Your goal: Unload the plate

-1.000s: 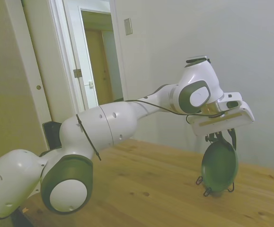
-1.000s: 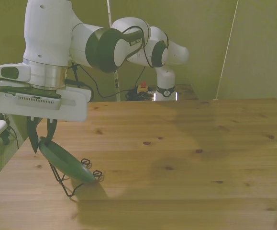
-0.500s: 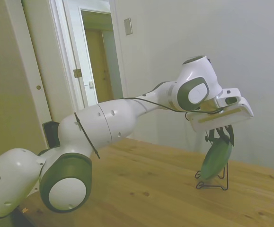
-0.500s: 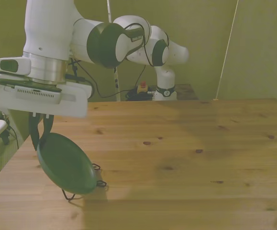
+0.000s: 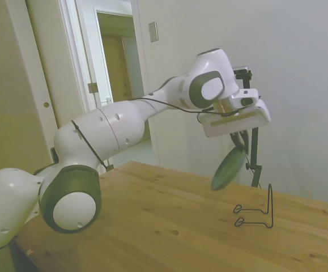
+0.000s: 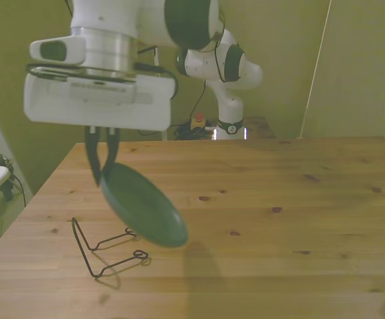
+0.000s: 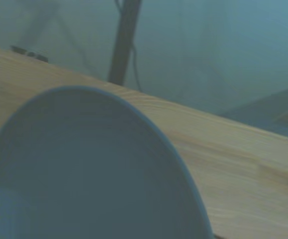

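Clearance between the round, shallow, dark green plate and the thin black wire stand is what the coming move turns on. The plate hangs in the air from the end effector, whose two dark fingers are clamped together on its upper rim. From that grip the plate slopes downward and toward the front view's right, so its long axis runs obliquely away from the fingers, with its lowest edge the part nearest the wooden surface.

The wire stand sits empty on the surface, below the plate and a little toward the front view's left. In the side view the plate is lifted above the stand and apart from it; nothing of the wire touches the rim. In the wrist view the plate fills the lower left of the picture, with bare wood beyond its edge.

As I judge it, lifting out is done and setting down remains. From the stand toward the front view's right the surface lies open and broad, with no other object on it, so that is the natural direction to travel. On the other side of the stand the edge of the surface is near, leaving little room. Because the plate hangs tilted, its low rim would meet the wood first.
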You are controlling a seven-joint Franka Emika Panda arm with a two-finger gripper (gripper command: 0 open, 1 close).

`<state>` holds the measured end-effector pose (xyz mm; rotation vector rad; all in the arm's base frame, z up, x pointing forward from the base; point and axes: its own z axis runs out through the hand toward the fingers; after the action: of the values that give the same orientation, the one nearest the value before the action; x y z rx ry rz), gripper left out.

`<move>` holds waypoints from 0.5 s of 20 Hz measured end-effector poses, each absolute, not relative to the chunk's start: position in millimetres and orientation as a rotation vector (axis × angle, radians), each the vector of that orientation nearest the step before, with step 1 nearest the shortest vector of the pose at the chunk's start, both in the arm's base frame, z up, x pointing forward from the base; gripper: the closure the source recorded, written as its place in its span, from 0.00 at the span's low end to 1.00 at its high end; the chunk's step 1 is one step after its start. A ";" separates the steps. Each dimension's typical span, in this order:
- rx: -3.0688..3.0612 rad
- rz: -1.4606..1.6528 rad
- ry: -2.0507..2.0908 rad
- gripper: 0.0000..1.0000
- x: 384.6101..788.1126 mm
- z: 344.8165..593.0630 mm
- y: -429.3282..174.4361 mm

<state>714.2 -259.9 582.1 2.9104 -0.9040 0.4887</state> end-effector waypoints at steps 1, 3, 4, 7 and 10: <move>2.920 0.444 -0.927 1.00 713.1 584.1 -247.4; 2.932 0.340 -0.974 1.00 711.5 581.2 -225.9; 2.934 0.276 -0.996 1.00 710.3 577.0 -217.2; 2.925 0.117 -1.057 1.00 707.9 561.5 -199.4; 2.885 0.010 -1.153 1.00 710.6 540.9 -188.3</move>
<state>710.6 -188.3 540.9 2.8854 -1.1527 0.0098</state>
